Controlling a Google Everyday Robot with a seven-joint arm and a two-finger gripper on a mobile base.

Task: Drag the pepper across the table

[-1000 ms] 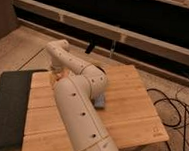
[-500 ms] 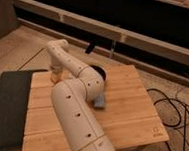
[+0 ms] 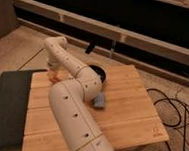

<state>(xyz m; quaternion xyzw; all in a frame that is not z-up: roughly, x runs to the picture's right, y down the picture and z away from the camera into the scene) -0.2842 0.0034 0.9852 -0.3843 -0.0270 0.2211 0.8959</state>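
while the arm reaches over the table (image 3: pixel 130 106), the gripper (image 3: pixel 53 75) sits clamped tight at its left edge, on the pepper (image 3: pixel 54 78)

Hand (image 3: pixel 53 75) at far-left of worktop (image 3: pixel 129 113), down on the surface; fingertips blurred into an orange-pink smear, pepper not separable from it; black bowl (image 3: pixel 99 73) approx. half hidden behind arm (image 3: pixel 81 96); blue-grey obj. (image 3: pixel 100 101) partly covered by arm, type indeterminate; dark mat (image 3: pixel 7 107) cut by left & bottom edges; arm base cut off at bottom edge.
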